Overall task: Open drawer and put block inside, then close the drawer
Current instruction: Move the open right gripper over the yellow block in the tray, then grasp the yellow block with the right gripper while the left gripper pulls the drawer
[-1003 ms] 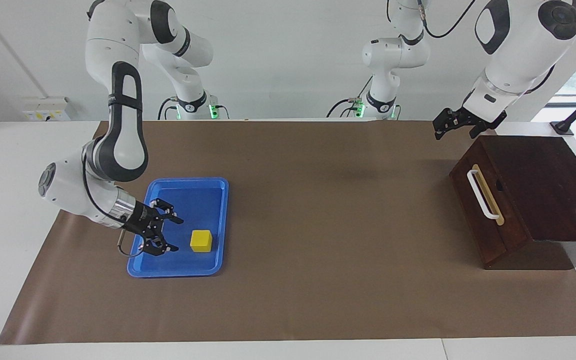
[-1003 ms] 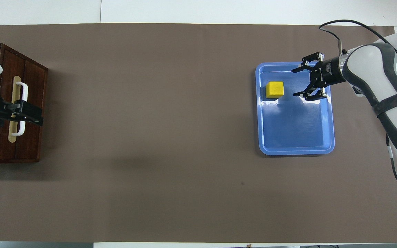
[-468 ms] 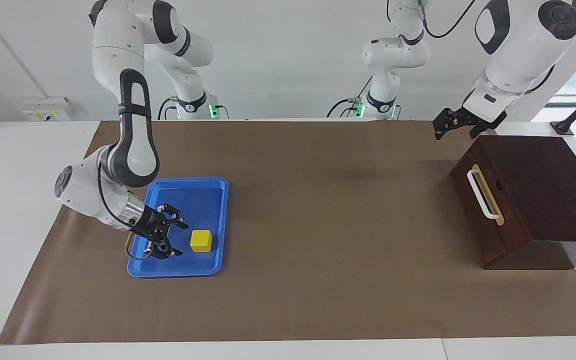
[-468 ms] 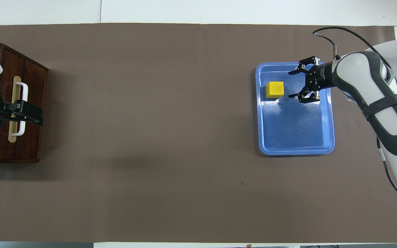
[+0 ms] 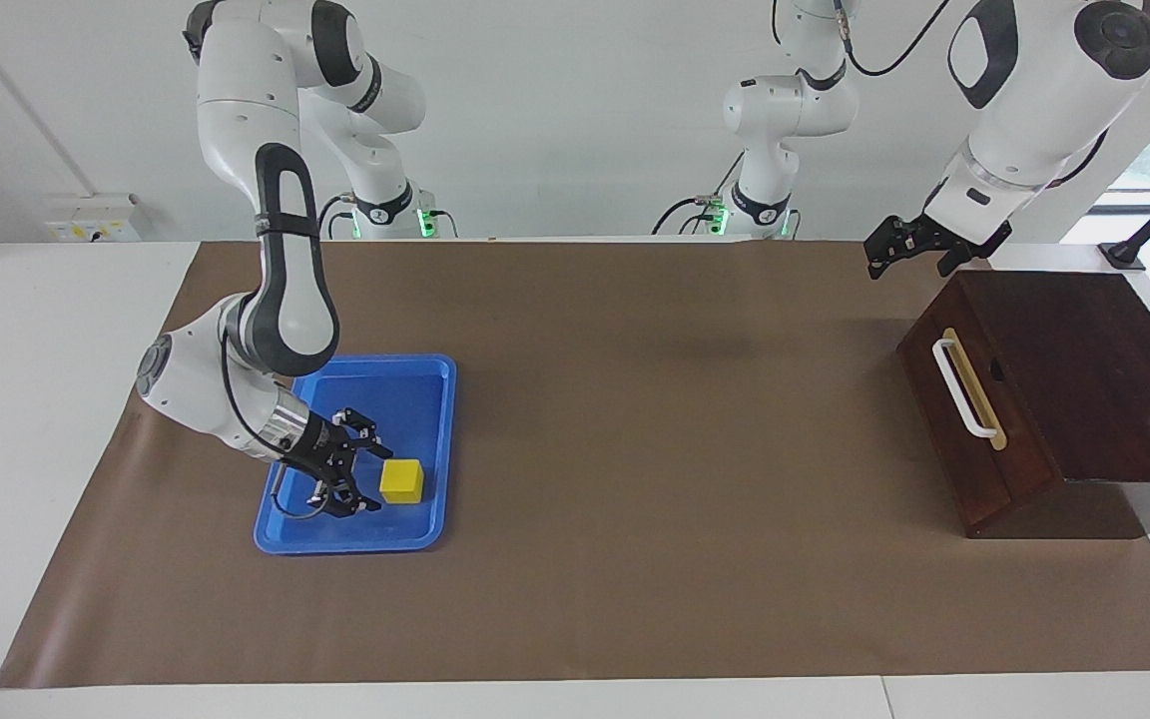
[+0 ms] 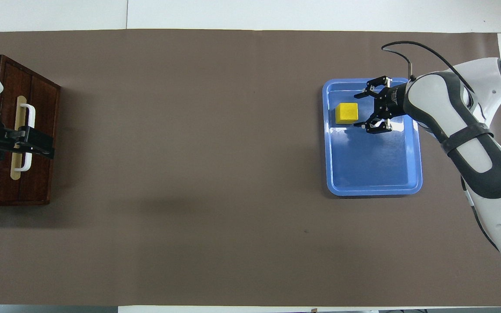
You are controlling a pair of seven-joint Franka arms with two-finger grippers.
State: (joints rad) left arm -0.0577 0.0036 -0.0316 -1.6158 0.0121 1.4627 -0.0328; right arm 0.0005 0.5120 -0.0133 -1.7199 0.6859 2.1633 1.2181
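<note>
While the left claw [image 5: 876, 262] hides the drawer [image 6: 20, 130] handle, open, the right claw [image 5: 367, 477] gapes beside the block [image 5: 401, 480].

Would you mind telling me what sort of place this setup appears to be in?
Most likely a robotics lab or test cell. Two white arms are mounted at one white table covered with a brown mat, and the only props are a blue tray, a yellow block and a wooden drawer box.

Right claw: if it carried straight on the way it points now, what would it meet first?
Most likely the block. The right claw is open, low in the tray, pointing steeply down towards the block beside it, and not yet touching. Its height above the tray floor is hard to judge.
</note>
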